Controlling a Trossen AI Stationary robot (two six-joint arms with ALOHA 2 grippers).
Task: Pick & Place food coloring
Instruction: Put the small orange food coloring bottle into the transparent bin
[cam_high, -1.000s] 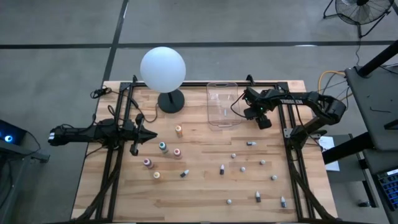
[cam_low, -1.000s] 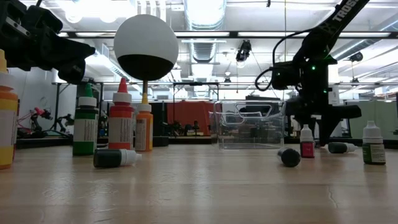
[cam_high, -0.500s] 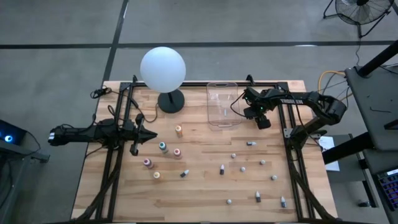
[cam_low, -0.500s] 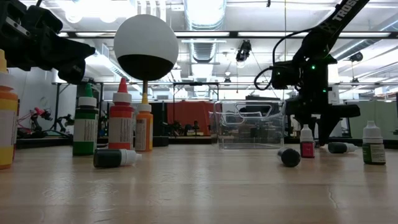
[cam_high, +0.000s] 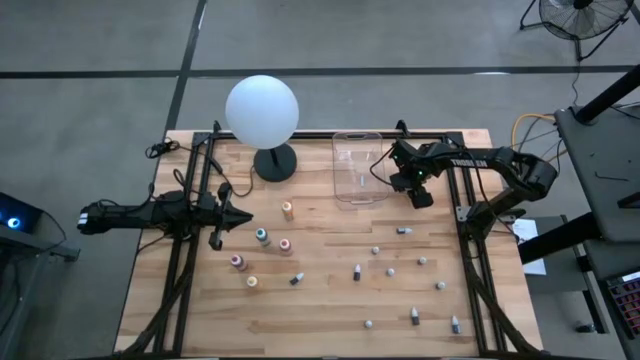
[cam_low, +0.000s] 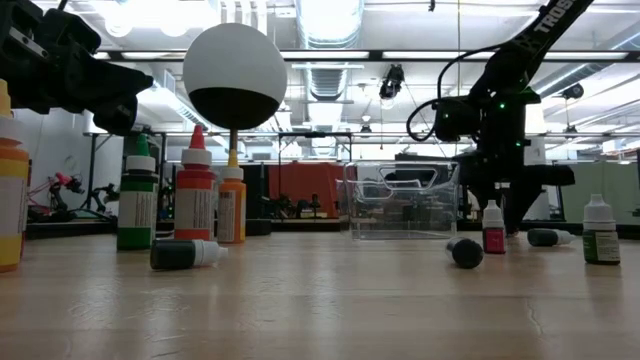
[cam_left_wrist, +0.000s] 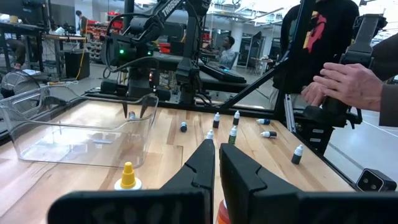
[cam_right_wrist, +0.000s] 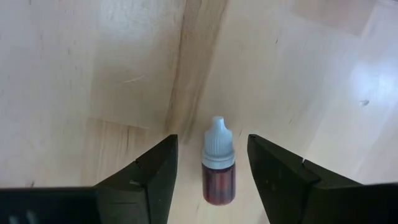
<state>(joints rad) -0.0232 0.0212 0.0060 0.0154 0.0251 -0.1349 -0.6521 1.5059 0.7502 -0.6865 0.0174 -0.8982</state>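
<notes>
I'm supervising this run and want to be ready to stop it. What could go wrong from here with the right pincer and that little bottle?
1. The white-capped bottle lies loose on its side between the open fingers of the right pincer; an uneven close may turn it or squeeze it out.
2. The clear bin sits just beside that pincer; a low carry may clip its wall.
3. A person's hand is near the table's edge, possibly within arm reach.
</notes>
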